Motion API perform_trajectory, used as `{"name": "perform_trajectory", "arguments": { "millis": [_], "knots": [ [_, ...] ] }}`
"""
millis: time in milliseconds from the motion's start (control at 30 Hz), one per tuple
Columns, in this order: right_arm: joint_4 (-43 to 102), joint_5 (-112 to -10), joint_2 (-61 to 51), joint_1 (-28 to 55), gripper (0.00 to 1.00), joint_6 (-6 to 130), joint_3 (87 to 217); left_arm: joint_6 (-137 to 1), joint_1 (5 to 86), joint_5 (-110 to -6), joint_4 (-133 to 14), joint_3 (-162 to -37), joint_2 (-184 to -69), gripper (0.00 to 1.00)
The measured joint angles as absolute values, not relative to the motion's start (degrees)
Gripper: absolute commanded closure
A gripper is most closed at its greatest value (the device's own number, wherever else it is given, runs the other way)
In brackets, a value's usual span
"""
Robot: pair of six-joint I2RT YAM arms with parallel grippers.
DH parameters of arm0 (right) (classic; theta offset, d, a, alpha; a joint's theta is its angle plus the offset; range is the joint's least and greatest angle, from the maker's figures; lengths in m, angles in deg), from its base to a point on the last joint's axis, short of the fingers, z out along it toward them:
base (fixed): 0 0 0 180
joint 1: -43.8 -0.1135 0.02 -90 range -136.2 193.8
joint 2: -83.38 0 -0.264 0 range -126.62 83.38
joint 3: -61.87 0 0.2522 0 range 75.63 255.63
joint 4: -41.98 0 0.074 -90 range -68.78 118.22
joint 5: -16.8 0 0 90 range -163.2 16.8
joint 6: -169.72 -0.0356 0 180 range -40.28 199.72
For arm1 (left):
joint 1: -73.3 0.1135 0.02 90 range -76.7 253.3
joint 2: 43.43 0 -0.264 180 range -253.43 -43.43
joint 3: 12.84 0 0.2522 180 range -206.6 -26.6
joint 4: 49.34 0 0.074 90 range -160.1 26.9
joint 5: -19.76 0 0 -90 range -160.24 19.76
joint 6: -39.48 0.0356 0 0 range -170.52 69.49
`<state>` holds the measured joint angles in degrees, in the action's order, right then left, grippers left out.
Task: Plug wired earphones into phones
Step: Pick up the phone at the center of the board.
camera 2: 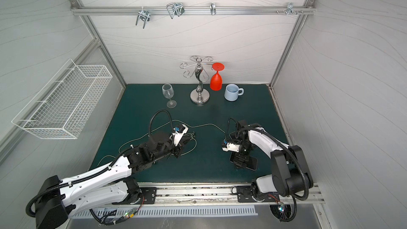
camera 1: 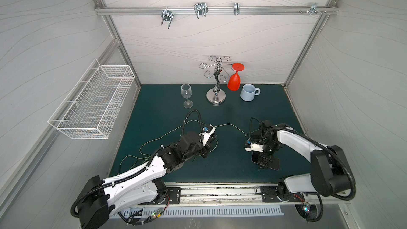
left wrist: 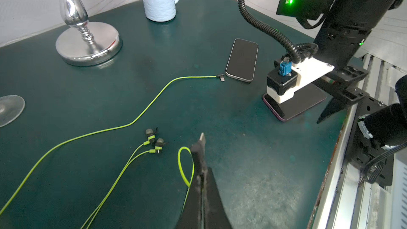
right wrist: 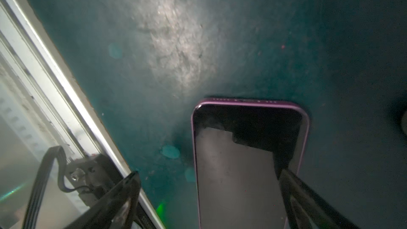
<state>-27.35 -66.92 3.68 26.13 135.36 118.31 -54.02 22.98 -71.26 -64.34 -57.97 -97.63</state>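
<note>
Top views both show the left gripper [camera 1: 207,152] low over the green mat [camera 1: 231,111], among loops of yellow-green cable [camera 1: 229,124]. The right gripper [camera 1: 265,161] points down over the purple-edged phone [camera 1: 275,166], which lies flat near the mat's front edge.

Left wrist view: the left gripper [left wrist: 200,170] is clenched on a dark plug [left wrist: 199,149] with its metal tip pointing ahead, likely so it can be aimed at a port. A second plug [left wrist: 221,77] lies just beside the port end of the grey-edged phone [left wrist: 242,60], not inserted. 2 earbuds [left wrist: 155,143] rest on the mat.

Right wrist view: the right gripper [right wrist: 209,172] is released, jaws wide. 1 fingertip sits over a long edge of the purple-edged phone [right wrist: 237,172] and the other is off it, probably to steady the phone for insertion.
</note>
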Motion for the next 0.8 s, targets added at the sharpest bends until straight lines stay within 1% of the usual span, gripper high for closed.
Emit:
{"name": "perform_trajectory", "arguments": {
  "millis": [167,400,633,800],
  "knots": [
    [-25.54,-70.53,2.32,27.36,0.01,137.74,117.33,-53.67,22.98,-70.58,-64.47,-56.71,-95.95,1.0],
    [-24.82,-72.12,2.54,27.6,0.01,139.84,116.98,-52.47,22.98,-70.12,-64.49,-56.66,-95.88,1.0],
    [-22.26,-74.22,6.61,26.09,0.01,141.0,113.24,-52.8,22.98,-69.99,-64.23,-56.46,-96.01,1.0],
    [-17.97,-76.45,10.65,24.89,0.09,141.52,108.98,-53.61,22.98,-70.02,-63.55,-55.83,-96.1,1.0]
  ]
}}
